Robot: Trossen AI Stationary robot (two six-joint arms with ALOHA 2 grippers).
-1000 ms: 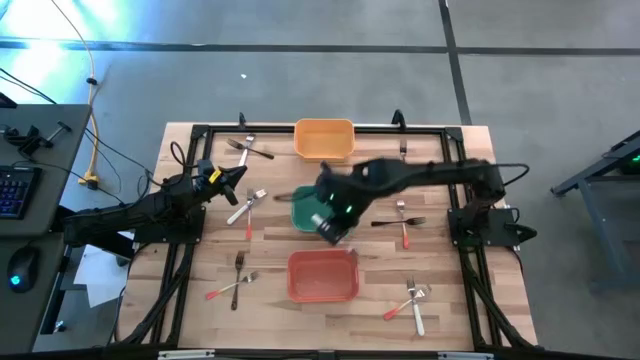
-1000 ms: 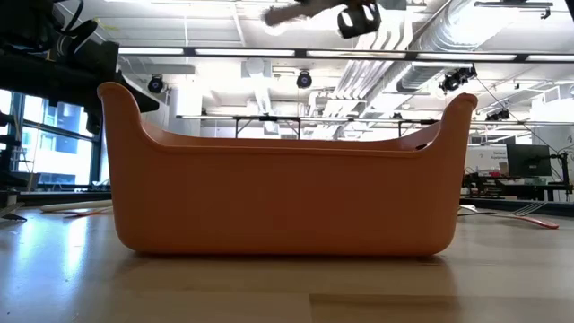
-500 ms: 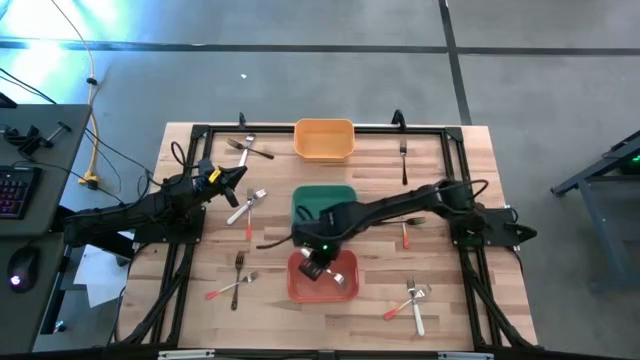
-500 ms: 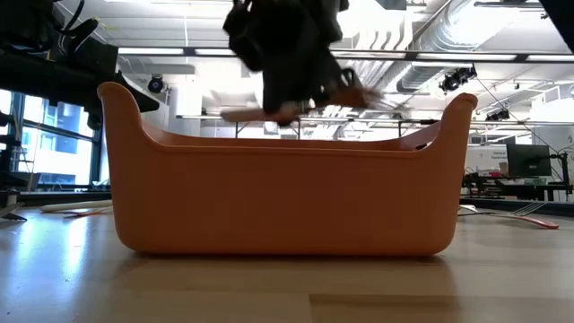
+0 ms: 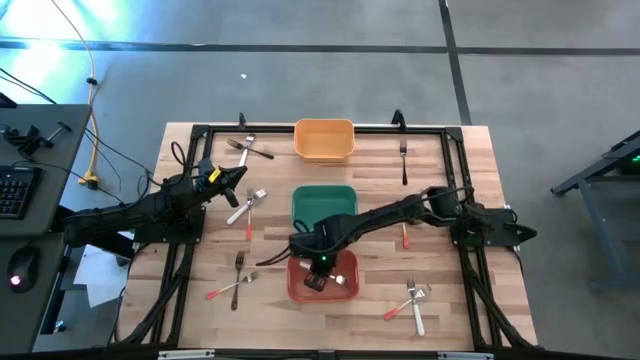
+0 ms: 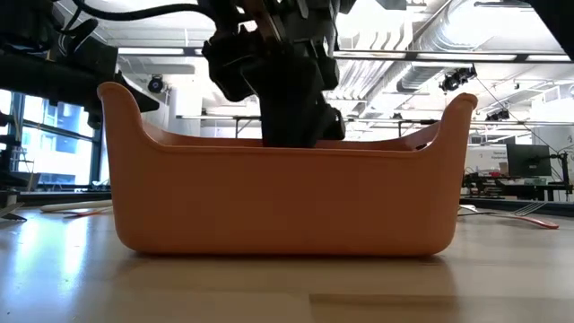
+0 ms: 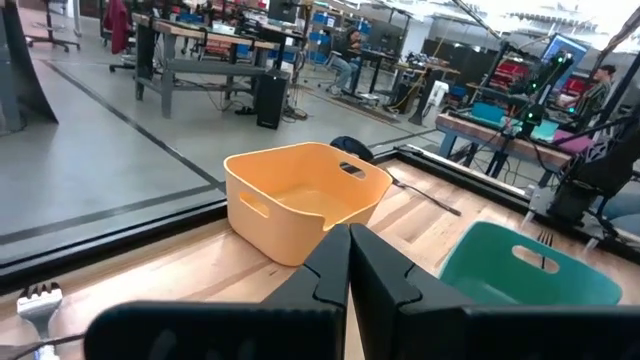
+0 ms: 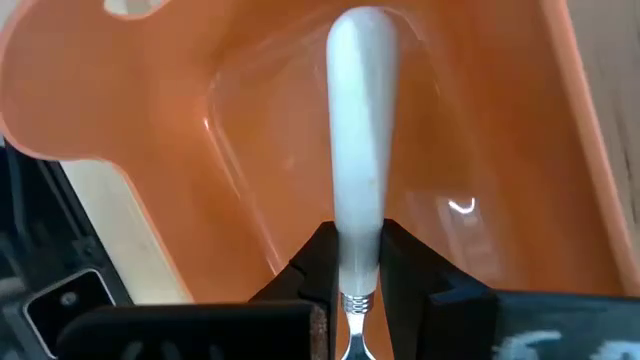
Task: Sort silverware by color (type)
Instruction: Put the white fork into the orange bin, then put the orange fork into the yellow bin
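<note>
My right gripper is down inside the red bin, shut on a white-handled fork. In the low view it dips behind the bin's near wall. My left gripper waits shut over the table's left part, its fingers closed on nothing. Loose forks lie flat on the wood: near the far left, left of centre, near left, far right, right of centre and near right. My right gripper pinches the fork between its two fingers at the handle's end by the metal neck. The fingers come slanting down from above and lie along the fork. The white handle sticks out past the fingertips over the bin's floor; whether it touches, I cannot tell.
A green bin stands just beyond the red one. An orange bin sits at the far edge. A black frame runs round the table. Bare wood lies between the bins and the loose forks.
My right arm has swung from over the green bin toward the near edge and come down into the red bin, carrying the white-handled fork with it. The left arm has kept still.
</note>
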